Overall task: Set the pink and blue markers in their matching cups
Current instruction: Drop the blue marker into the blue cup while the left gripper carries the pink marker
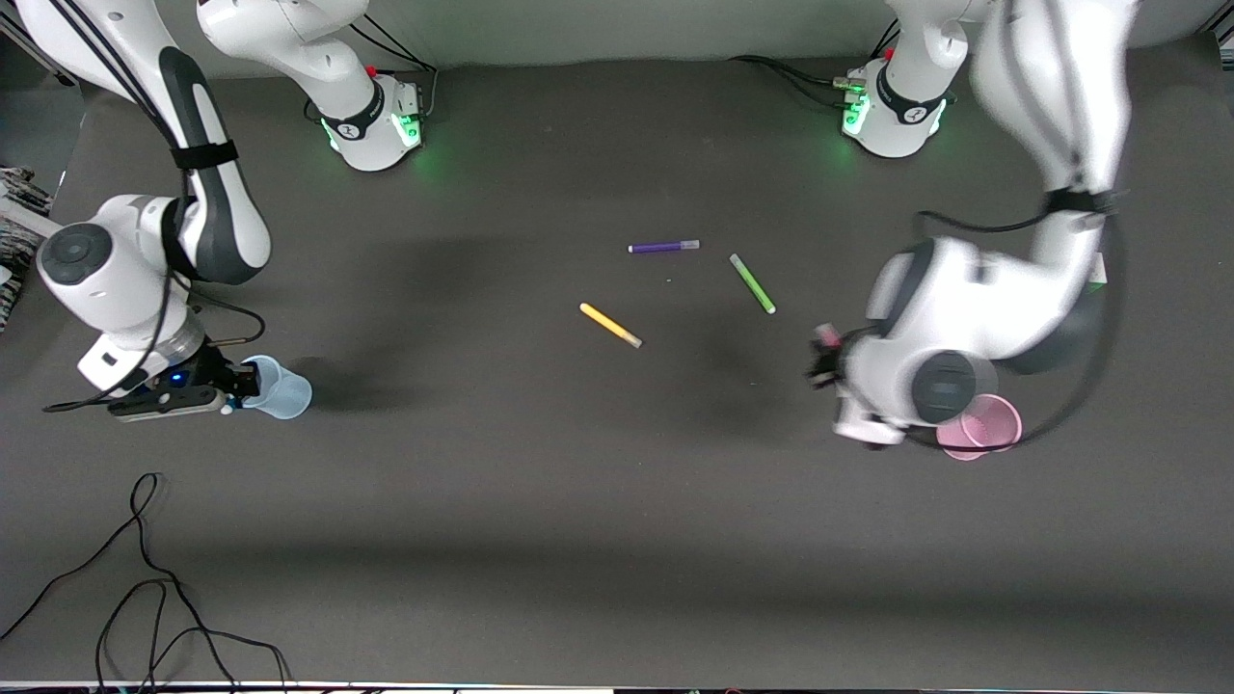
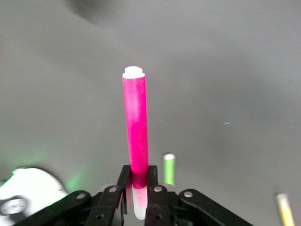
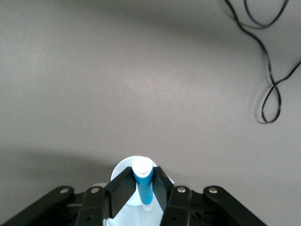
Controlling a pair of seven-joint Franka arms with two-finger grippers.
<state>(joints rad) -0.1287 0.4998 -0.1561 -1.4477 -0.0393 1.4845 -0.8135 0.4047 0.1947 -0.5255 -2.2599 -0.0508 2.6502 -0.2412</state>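
My left gripper (image 1: 824, 364) is shut on the pink marker (image 2: 135, 136), gripping it near its paler cap, so it sticks out from the fingers. The gripper is in the air over the table beside the pale pink cup (image 1: 988, 424), which my left wrist partly hides. My right gripper (image 1: 239, 381) is shut on the blue marker (image 3: 143, 181) and holds it at the mouth of the pale blue cup (image 1: 281, 388). In the right wrist view the marker's lower end is inside the cup (image 3: 134, 214).
A purple marker (image 1: 663, 247), a green marker (image 1: 752, 282) and a yellow marker (image 1: 610, 325) lie mid-table. The green one (image 2: 169, 168) and the yellow one (image 2: 285, 208) also show in the left wrist view. A black cable (image 1: 145, 578) loops near the front edge.
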